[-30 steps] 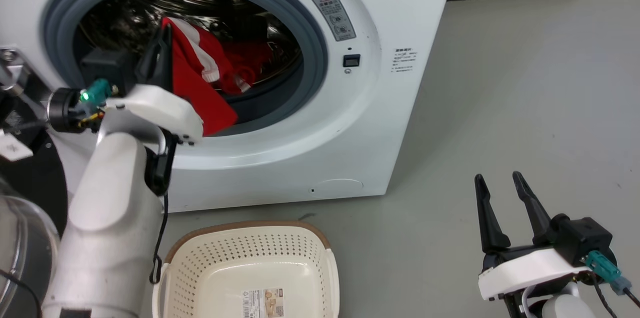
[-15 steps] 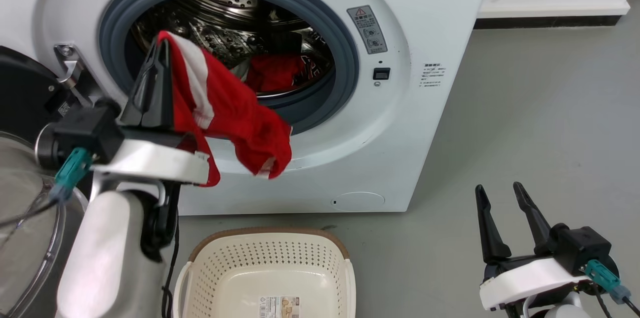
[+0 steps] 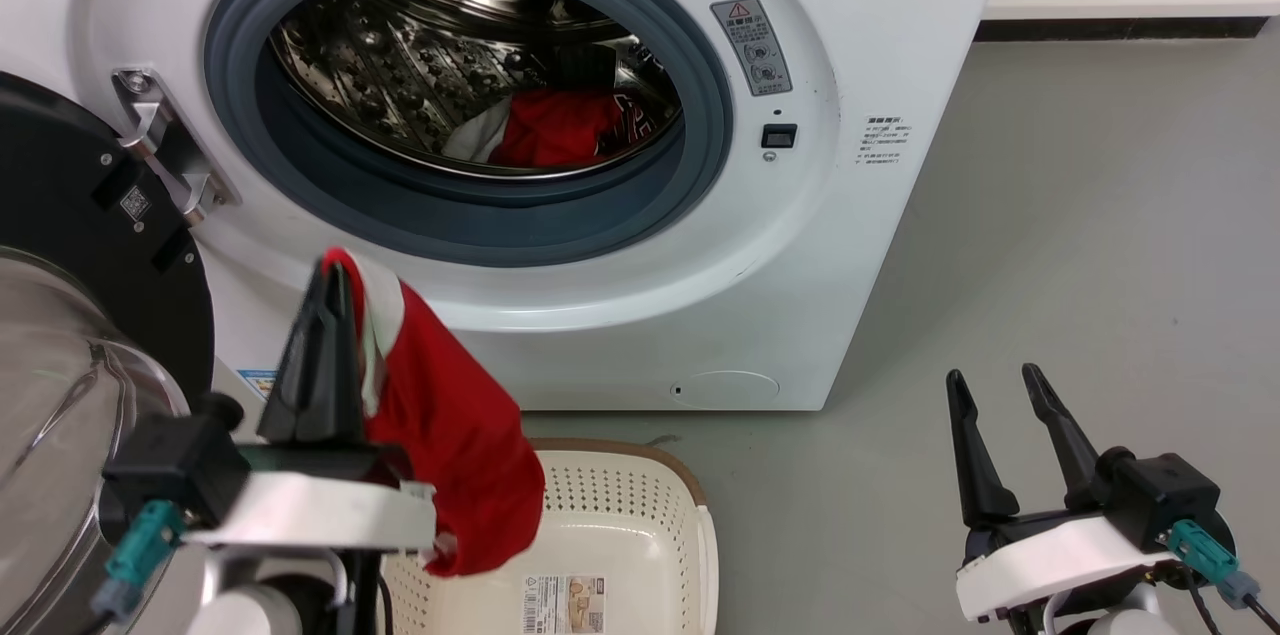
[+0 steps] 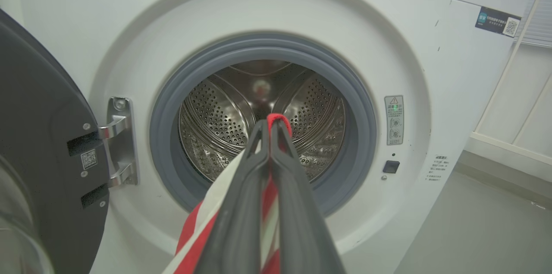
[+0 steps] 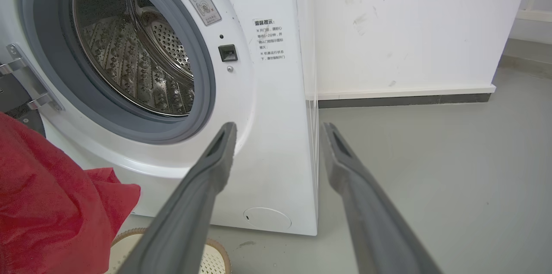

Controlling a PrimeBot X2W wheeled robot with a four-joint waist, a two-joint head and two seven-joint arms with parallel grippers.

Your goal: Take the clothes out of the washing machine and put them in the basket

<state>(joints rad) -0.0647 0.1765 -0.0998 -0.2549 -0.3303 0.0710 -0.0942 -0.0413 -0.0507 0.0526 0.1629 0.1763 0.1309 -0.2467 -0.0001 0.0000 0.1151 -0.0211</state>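
The washing machine point(image 3: 850, 265) front carries a grey warning label point(image 3: 757, 45) with a red exclamation triangle (its small print is illegible). Right of it is a notice point(image 5: 269, 40) headed 温馨提示. A QR sticker point(image 3: 134, 203) sits on the door point(image 3: 60, 215). The basket point(image 3: 620, 445) bottom has a printed label point(image 3: 563, 603), too small to read.

Red, white-banded garment point(image 3: 455, 435); white machine point(image 3: 880, 245), grey-rimmed; cream perforated basket point(image 3: 620, 495), brown-edged.

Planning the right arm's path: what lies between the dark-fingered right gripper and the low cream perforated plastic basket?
Bare grey floor alone separates the right gripper from the cream basket, in the head view.
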